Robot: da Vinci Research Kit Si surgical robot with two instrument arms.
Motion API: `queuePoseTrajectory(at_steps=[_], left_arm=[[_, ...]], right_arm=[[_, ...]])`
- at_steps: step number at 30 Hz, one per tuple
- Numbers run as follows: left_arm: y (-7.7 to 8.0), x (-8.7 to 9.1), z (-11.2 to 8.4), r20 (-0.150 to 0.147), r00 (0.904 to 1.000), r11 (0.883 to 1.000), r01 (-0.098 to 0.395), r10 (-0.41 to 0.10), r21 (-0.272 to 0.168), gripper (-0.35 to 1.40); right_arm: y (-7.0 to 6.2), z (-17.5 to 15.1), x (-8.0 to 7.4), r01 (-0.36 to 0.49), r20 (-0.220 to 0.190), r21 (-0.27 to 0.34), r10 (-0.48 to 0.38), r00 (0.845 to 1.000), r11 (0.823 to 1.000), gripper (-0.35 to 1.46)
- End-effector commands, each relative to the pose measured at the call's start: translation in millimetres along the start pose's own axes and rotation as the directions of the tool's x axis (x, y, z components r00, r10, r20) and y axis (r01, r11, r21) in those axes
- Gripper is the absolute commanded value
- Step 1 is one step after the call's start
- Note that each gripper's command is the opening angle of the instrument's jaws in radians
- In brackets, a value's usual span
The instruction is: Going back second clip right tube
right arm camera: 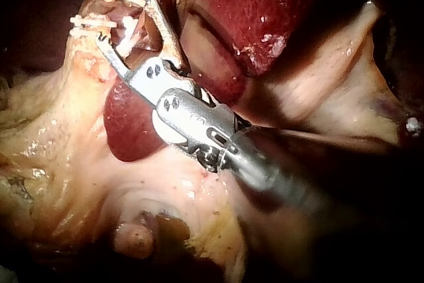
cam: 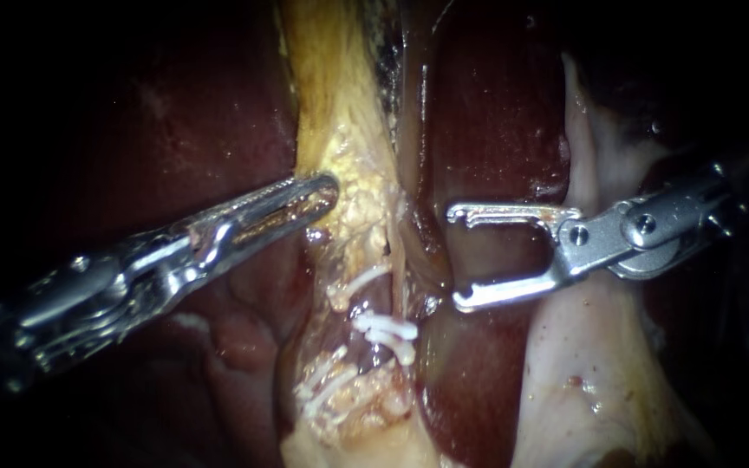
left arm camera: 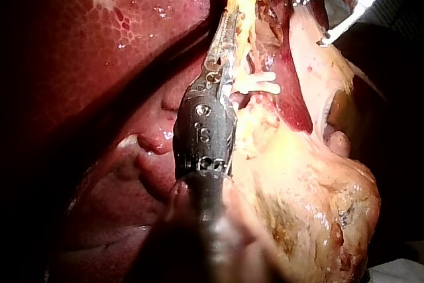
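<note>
My left instrument [cam: 327, 189] comes in from the left, its jaws shut on the yellowish fatty tissue [cam: 340, 113] that runs down the middle. Below that grip, several white clips [cam: 387, 329] sit across the tubes in the strand. My right instrument [cam: 456, 257] stands just to the right of the strand with its jaws wide open, nothing between them and touching no tube. The left wrist view has the left jaws [left arm camera: 230, 21] lying along the yellow tissue beside a clip [left arm camera: 258, 84]. From the right wrist camera, the open right jaws [right arm camera: 126, 16] are close to the clips [right arm camera: 93, 24].
Dark red liver [cam: 496, 113] lies behind and on both sides of the strand. A pale flap of tissue [cam: 582, 364] lies under the right instrument's shaft. The far edges of the endoscope view are dark.
</note>
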Motion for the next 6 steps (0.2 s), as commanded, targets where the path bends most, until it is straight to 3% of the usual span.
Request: queuePoseTrajectory(at_steps=[1,6], left_arm=[[0.0,0.0,-0.1,0.001,1.0000,1.000,-0.001,0.001,-0.002,-0.35],[0.0,0.0,-0.1,0.001,1.0000,1.000,-0.002,0.002,-0.003,-0.35]], right_arm=[[0.0,0.0,0.0,0.000,0.000,0.000,0.000,1.000,1.000,0.60],[0.0,0.0,0.0,0.000,0.000,0.000,0.000,1.000,1.000,0.60]])
